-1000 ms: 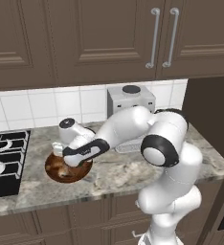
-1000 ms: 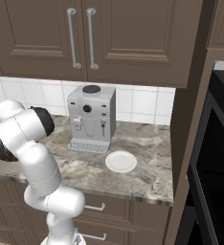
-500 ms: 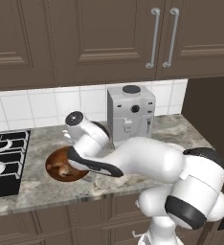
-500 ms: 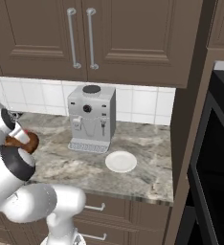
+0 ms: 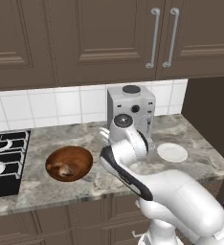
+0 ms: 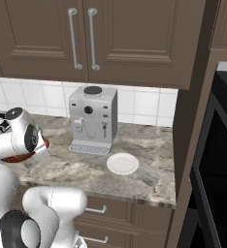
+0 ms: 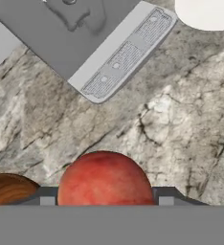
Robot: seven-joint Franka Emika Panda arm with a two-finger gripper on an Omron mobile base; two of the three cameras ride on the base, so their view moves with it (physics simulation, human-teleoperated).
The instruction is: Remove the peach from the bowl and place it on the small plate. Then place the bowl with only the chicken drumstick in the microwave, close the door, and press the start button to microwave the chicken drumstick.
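My gripper [image 7: 106, 198] is shut on the peach [image 7: 104, 179], a round reddish fruit held between the two fingertips [image 7: 47, 197] above the marble counter. In the right base view the peach [image 6: 46, 144] shows as a red spot at the hand. The brown wooden bowl [image 5: 68, 163] sits left of the hand with the tan chicken drumstick [image 5: 63, 168] lying in it. The small plate [image 5: 172, 152] lies flat and bare to the right, in front of the coffee machine's right side. A dark built-in appliance [image 6: 217, 160] stands far right; I cannot tell whether it is the microwave or its door.
A grey coffee machine [image 5: 130, 112] stands against the tiled wall just behind the hand, its drip tray [image 7: 118, 57] ahead of the fingers. A black stove top [image 5: 4, 158] lies left of the bowl. Brown cabinets hang overhead.
The arm has swung right from over the bowl towards the coffee machine, carrying the peach out of the bowl. The bowl, drumstick and plate have stayed put.
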